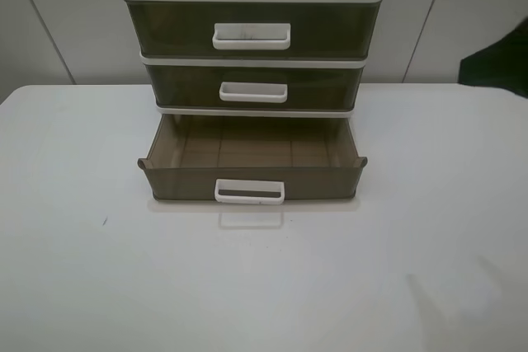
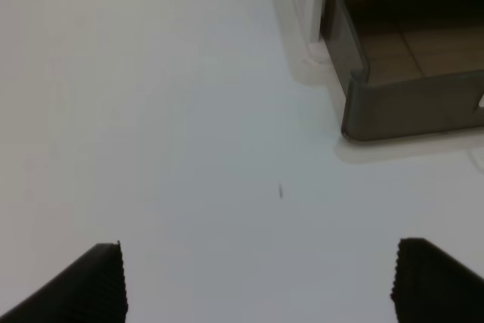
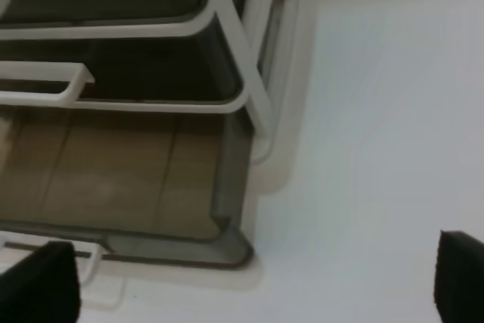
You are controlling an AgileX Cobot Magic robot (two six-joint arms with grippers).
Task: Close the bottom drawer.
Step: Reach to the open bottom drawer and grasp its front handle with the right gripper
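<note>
The bottom drawer (image 1: 252, 172) is smoky brown, empty and pulled out from the white-framed unit; its narrow white handle (image 1: 249, 192) faces the front. Only part of my right gripper shows in the exterior high view. In the left wrist view my left gripper (image 2: 257, 270) is open and empty over bare table, apart from the drawer's front left corner (image 2: 408, 104). In the right wrist view my right gripper (image 3: 255, 262) is open and empty, above the drawer's front right corner (image 3: 231, 243). The drawer's floor (image 3: 113, 172) and part of its handle (image 3: 87, 259) show there.
The middle drawer (image 1: 254, 86) and the tallest top drawer (image 1: 252, 29) are shut. The unit stands at the back middle of a white table (image 1: 82, 269). A small dark speck (image 1: 105, 221) marks the table at the left. A grey panelled wall stands behind.
</note>
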